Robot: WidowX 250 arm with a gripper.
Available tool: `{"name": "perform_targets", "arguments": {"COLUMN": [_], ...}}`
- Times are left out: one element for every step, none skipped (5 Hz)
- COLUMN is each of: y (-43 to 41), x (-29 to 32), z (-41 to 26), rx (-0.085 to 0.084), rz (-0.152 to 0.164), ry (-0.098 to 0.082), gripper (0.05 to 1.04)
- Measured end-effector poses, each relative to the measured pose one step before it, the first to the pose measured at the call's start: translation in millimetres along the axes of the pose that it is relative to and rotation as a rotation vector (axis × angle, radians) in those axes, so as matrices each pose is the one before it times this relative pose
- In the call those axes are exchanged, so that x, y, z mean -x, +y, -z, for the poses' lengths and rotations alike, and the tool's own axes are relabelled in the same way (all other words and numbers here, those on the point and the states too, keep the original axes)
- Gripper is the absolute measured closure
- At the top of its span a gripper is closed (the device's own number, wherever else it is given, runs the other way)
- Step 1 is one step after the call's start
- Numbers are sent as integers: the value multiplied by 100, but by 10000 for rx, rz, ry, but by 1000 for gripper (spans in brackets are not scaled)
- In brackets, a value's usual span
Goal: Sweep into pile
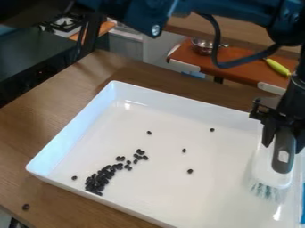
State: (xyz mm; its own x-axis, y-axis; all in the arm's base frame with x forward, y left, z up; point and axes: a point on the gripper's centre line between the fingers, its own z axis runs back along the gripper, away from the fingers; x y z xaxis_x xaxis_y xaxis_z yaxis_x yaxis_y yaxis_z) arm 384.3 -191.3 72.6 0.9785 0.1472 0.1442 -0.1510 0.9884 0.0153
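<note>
The tool [283, 143] pinches a bristly brush [269, 177]; seemingly oval beans [99, 180] clump in the glossy tray [76, 133].

The jaws grip a brush [276, 168] over a white tray [161, 187] of partly clustered black beans [97, 180].

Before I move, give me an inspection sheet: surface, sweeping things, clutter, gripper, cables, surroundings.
Surface: white tray on wooden table.
Job's things: dark pieces piled near the tray's lower-left edge, trail leading off, singles scattered; brush at picture right.
Clutter: stray dark piece on the table outside the tray; blue object, lower right.
Gripper: shut on the brush's handle.
Cables: black cable loops below the arm.
Surroundings: metal bowl and yellow object on reddish surface behind.
</note>
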Motion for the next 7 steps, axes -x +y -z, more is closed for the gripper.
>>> {"name": "perform_targets", "arguments": {"y": [295, 1041, 2559, 3255, 2932, 2494, 2434], "x": [478, 287, -68, 93, -28, 263, 888], "z": [5, -105, -142, -359, 37, 160, -12], "rx": [-11, -23, -83, 123, 79, -102, -226], "rz": [3, -85, -314, -574, -470, -99, 25], "ry": [69, 60, 114, 185, 10, -200, -347], "gripper": [578, 578, 578, 578, 578, 578, 578]}}
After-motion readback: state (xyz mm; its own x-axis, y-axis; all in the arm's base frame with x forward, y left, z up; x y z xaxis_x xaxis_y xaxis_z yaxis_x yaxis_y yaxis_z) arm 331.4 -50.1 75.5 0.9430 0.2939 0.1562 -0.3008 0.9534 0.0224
